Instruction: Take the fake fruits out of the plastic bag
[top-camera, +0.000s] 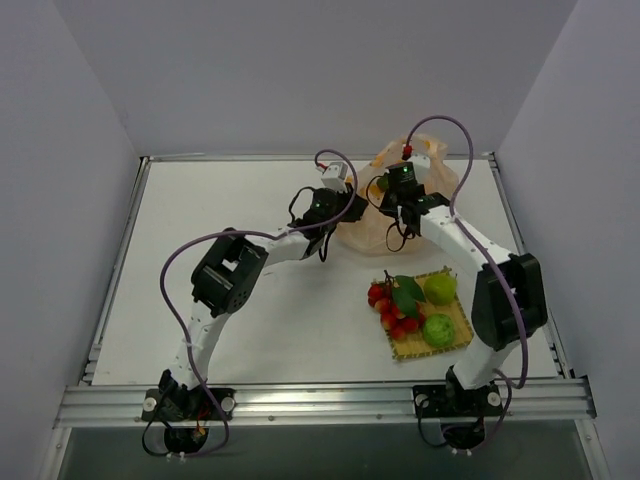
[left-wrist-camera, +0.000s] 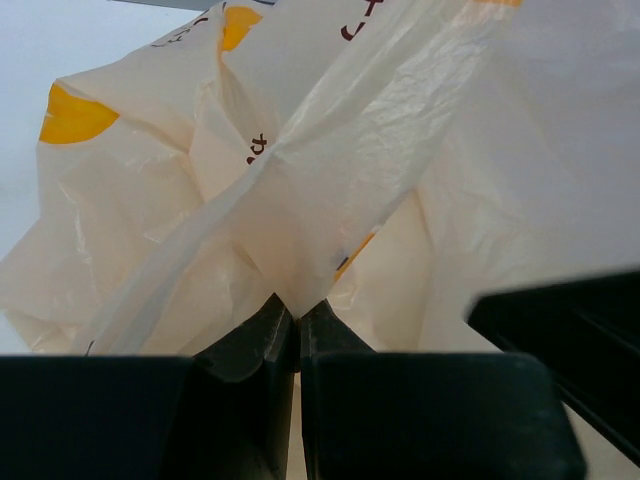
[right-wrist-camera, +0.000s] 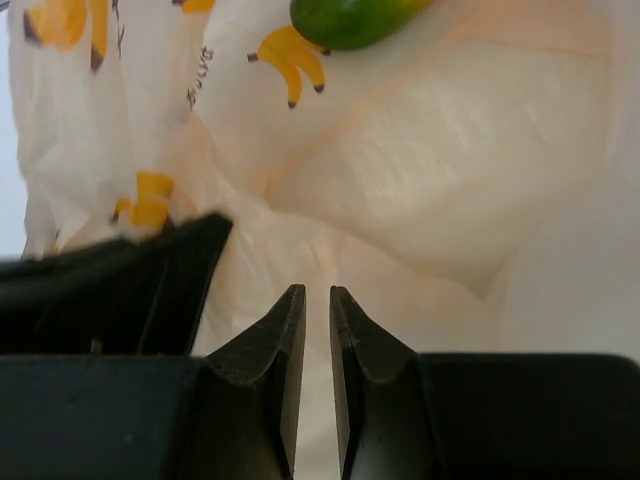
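Nearest us, the berry bunch (top-camera: 393, 305) and two green fruits (top-camera: 439, 288) lie on the mat (top-camera: 462, 312). Our left gripper (left-wrist-camera: 297, 310) clamps a fold of the bag (left-wrist-camera: 330, 170). Our right gripper (right-wrist-camera: 318, 300) shows a narrow slit, grip unclear. The mango (right-wrist-camera: 350, 20) sits deeper inside: we should reach past loose film.

White arms (top-camera: 290, 243), black joints (top-camera: 230, 272), black hands (left-wrist-camera: 297, 318), looping purple cables (top-camera: 440, 118).
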